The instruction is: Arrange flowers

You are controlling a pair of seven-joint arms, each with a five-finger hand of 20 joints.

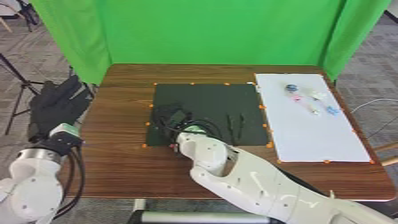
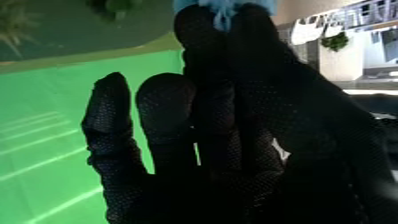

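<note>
- Over the left half of the dark mat (image 1: 213, 95), holds the right hand (image 1: 178, 119) low, and look at that grip: pinches a light blue piece (image 2: 224, 14), likely a bloom, right at the fingertips, probably to spare it a crushing!
- Leaves the remaining fingers nearly straight, gaps between, perhaps to avoid snagging petals.
- Left of the dark mat, past the table (image 1: 115, 167) edge, rests the left hand (image 1: 55, 107) with fingers loose and fairly straight, presumably to give the right arm room.
- To the right of the dark mat, has loose flowers (image 1: 291, 88) lying on the white mat (image 1: 320, 145), close together, maybe for picking one by one.
- Across the dark mat's right half, has two slender dark pieces (image 1: 230, 127) side by side, too fine to identify; possibly set parallel for easy grasping.
- Calls for a steady, light pinch now; risks a slip or twist otherwise.
</note>
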